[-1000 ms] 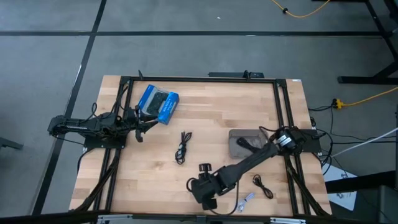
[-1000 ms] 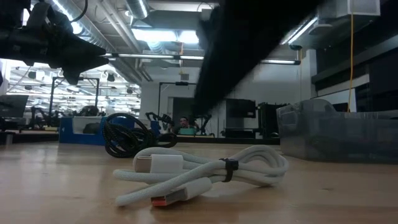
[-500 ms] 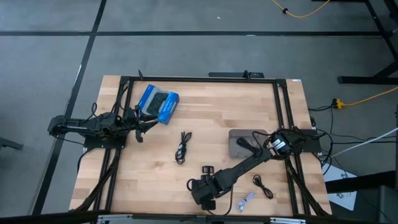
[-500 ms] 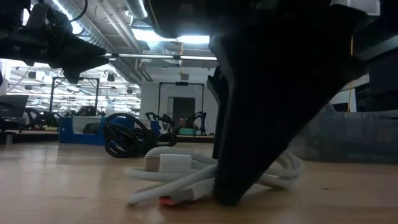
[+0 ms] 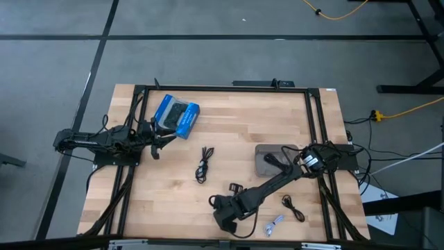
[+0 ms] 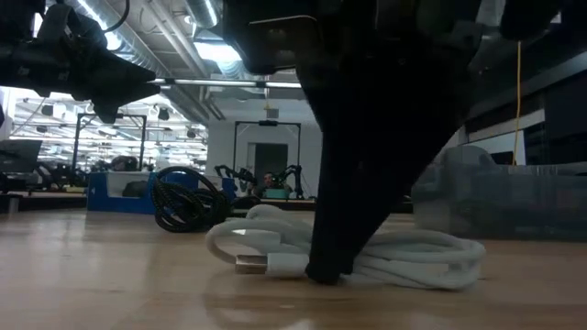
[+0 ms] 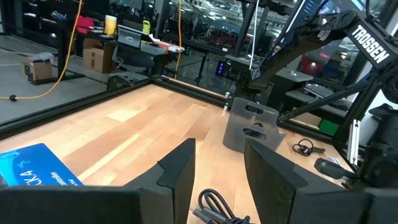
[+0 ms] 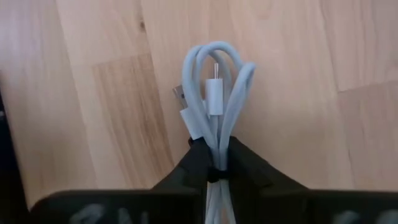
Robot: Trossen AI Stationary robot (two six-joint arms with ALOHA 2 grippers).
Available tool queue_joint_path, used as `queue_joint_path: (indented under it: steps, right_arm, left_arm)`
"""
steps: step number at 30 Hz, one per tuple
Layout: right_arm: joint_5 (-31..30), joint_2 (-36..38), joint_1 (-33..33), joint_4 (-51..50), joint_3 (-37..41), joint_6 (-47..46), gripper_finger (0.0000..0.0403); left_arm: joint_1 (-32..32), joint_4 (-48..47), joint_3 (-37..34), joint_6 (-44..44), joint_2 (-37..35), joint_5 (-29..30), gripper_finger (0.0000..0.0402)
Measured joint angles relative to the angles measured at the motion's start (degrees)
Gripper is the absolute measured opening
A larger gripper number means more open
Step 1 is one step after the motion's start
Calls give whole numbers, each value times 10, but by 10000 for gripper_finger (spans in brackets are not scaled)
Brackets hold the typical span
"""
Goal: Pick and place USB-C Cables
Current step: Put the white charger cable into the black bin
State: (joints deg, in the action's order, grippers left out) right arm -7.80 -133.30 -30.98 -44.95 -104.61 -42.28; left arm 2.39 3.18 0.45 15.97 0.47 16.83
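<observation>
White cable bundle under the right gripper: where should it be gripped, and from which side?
Grip the white cable bundle across its tied middle, coming straight down from above. It lies flat on the table with strands running parallel, so that is its narrowest part. The right gripper already has its fingers closed there.

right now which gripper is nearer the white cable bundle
Right. The right gripper is shut on the white cable bundle at the table's front edge; the left gripper waits far across the table, beside the blue package.
</observation>
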Motion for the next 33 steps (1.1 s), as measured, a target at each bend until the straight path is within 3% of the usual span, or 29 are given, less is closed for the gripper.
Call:
queue_joint_path:
  steps: [8,15,19,23,29,33]
  right_arm:
    - [16,-3,6,-222,-143,23,37]
    - [-109,-2,-5,-433,-304,33,37]
    - [-233,44,-23,-453,-266,4,37]
    - [-302,77,-30,-452,-240,-6,37]
    - [-319,104,-29,-450,-205,20,37]
    - [-349,147,-17,-449,-124,-36,37]
  left_arm:
    - [0,0,0,0,0,0,131]
    - [0,0,0,0,0,0,131]
    - [0,0,0,0,0,0,131]
    - [0,0,0,1,1,0,131]
    - [0,0,0,1,1,0,131]
    - [0,0,0,1,1,0,131]
